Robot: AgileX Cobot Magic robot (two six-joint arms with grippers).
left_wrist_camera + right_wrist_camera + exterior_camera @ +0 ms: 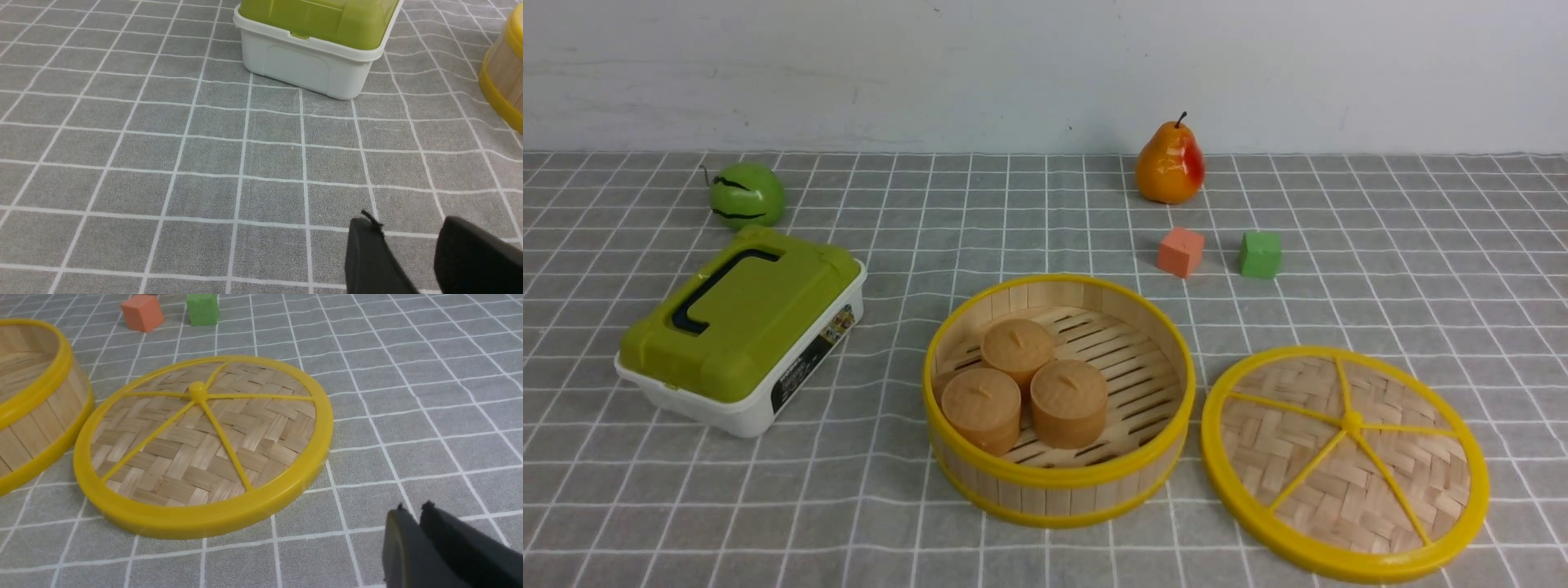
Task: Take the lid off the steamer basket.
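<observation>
Nearest the robot, the left pincer [408,253] hangs low over bare checked cloth with its two dark fingers standing apart and nothing between them, while the right pincer [416,535] has its fingers drawn nearly together, only a thin slit showing, also holding nothing. Neither arm shows in the front view. Just ahead of the right pincer the lid [1344,462] lies flat on the worktop [1045,204], knob side up, its yellow rim just beside the steamer basket [1058,482] on the basket's right; whether the two rims touch I cannot tell. The basket stands open at the middle of the cloth with three tan buns [1023,392] sitting on its slatted floor. To the left is a white box with a green top [742,329], closed. Farther back sit an orange cube [1180,251] and a green cube [1259,254] close together, then a green watermelon [746,194] at far left and a pear [1170,164] near the wall. Judging by this layout the task looks finished: the lid is off and set down, both pincers are clear of it, and nothing seems left beyond parking the arms.
</observation>
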